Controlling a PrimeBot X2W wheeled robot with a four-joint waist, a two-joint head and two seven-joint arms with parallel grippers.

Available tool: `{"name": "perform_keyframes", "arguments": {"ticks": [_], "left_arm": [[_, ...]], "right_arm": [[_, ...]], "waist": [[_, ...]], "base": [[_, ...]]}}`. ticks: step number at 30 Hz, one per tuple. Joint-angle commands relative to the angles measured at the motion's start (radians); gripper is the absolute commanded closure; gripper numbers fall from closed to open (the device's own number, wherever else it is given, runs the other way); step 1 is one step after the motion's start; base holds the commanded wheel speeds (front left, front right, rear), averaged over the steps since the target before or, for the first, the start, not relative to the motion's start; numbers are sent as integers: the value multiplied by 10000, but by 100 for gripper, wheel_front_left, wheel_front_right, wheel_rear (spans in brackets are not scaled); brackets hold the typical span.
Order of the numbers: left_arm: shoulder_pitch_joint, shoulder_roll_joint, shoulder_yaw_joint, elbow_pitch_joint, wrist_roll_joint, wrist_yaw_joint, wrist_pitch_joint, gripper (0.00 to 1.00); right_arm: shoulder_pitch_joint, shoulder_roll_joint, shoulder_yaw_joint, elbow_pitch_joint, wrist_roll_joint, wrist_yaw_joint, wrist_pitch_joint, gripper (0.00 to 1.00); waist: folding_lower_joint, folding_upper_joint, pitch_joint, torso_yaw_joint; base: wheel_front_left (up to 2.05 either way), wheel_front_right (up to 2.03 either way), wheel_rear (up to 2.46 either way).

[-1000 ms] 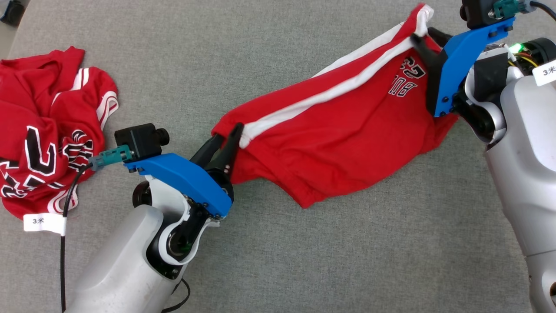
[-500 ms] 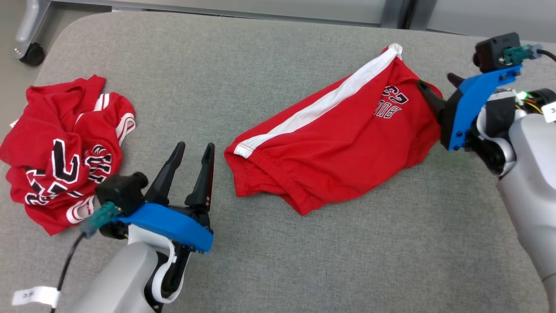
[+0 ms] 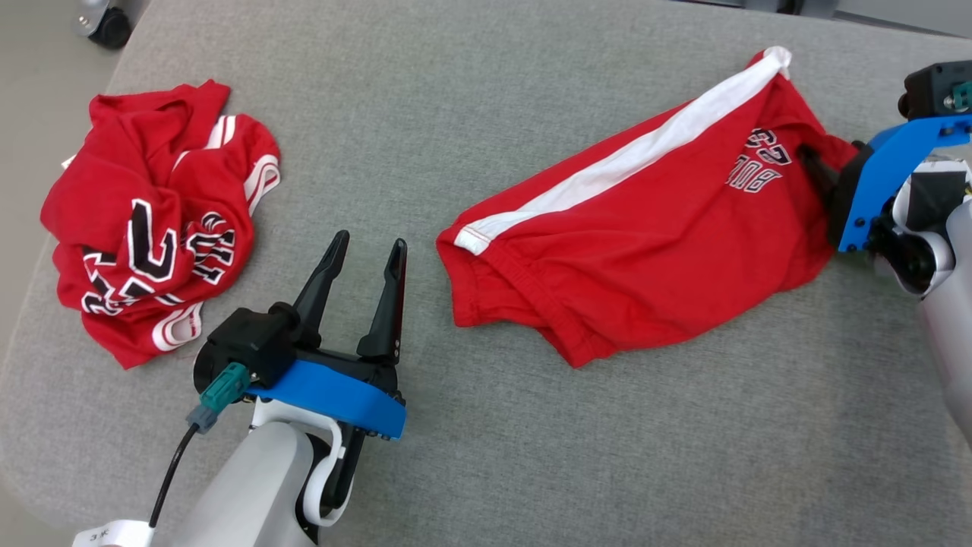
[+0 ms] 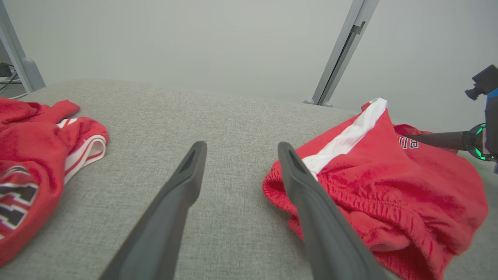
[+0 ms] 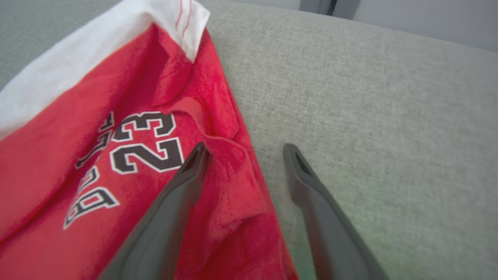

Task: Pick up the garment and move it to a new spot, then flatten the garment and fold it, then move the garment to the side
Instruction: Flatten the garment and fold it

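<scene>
In the head view, the red shorts (image 3: pixel 645 251) lay flat on the grey padded surface (image 3: pixel 456 114), right of centre, their white side stripe running up toward the far right. The left gripper (image 3: pixel 370 241) sat near the waistband end with its fingers spread wide and nothing between them, a strip of bare surface separating it from the cloth. The right gripper (image 3: pixel 816 156) was at the opposite end, one dark finger against the cloth. A crumpled red jersey (image 3: pixel 159 220) lay well apart by the left edge, where the surface rounded off near a caster wheel (image 3: pixel 110 26). The near half of the surface was open.

In the left wrist view, the left gripper (image 4: pixel 242 146) stood wide over bare surface, the shorts (image 4: pixel 389 186) just beside its right finger and the jersey (image 4: pixel 27 155) off to the left. The far edge ended before a pale wall and a slanted metal post (image 4: pixel 342 54).

In the right wrist view, the right gripper (image 5: pixel 245 147) was wide apart; the hem of the shorts (image 5: pixel 97 155) lay under one finger, unpinched, with open surface (image 5: pixel 369 116) beyond.

A second earlier, both grippers had pinched the shorts' ends and held them stretched between them; both had since let go.
</scene>
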Motion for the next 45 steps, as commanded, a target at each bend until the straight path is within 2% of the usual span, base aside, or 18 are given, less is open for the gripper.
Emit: {"name": "perform_keyframes", "arguments": {"ticks": [1, 7, 8, 9, 10, 19, 24, 30, 34, 37, 42, 45], "left_arm": [[55, -32, 70, -32, 70, -49, -46, 0], [266, -265, 552, -48, 492, -305, -47, 0], [289, -281, 600, -34, 538, -343, -48, 0], [296, -307, 653, -34, 597, -381, -48, 0], [325, -334, 729, -33, 618, -401, -48, 0], [737, -155, 1009, 152, 842, -586, -49, 0], [981, 12, 1023, 141, 871, -557, -27, 0], [1189, 188, 969, -2, 798, -501, 171, 0], [1237, 192, 923, -105, 756, -462, 269, 0], [1232, 156, 844, -143, 739, -465, 297, 0], [1282, 177, 777, -180, 709, -488, 343, 0], [1285, 187, 727, -191, 698, -493, 362, 0]], "right_arm": [[-69, 97, 30, 133, -64, 3, -6, 0], [226, 566, 735, 690, -323, 44, 392, 0], [293, 590, 908, 633, -327, 58, 432, 57], [361, 609, 1071, 519, -280, 60, 371, 88], [443, 570, 1174, 443, -196, 58, 362, 100], [850, -138, 778, -311, -90, -3, -794, 100], [1546, -591, -23, -624, -586, -2, -1110, 100], [2405, -966, -1296, -1296, -1669, 0, -1117, 100], [2840, -631, -1979, -2151, -2414, 1, -760, 100], [3051, -257, -2003, -3070, -2889, 1, -248, 100], [3331, 573, -1158, -4609, -3259, 1, 930, 100], [3354, 1113, -510, -5013, -3245, 1, 1579, 100]], "waist": [[0, 0, 115, 123], [0, 0, 77, 193], [0, 0, 53, 166], [0, 0, 24, 123], [0, 0, -17, 74], [0, 0, -826, -793], [0, 0, -1379, -1281], [0, 0, -1823, -1554], [0, 0, -1965, -1566], [0, 0, -2034, -1524], [0, 0, -2170, -1371], [0, 0, -2191, -1254]], "base": [[0, 0, 0], [0, 0, 0], [0, 0, 0], [0, 0, 0], [0, 0, 0], [0, 0, 0], [0, 0, 0], [0, 0, 0], [0, 0, 0], [0, 0, 0], [0, 0, 0], [0, 0, 0]]}}
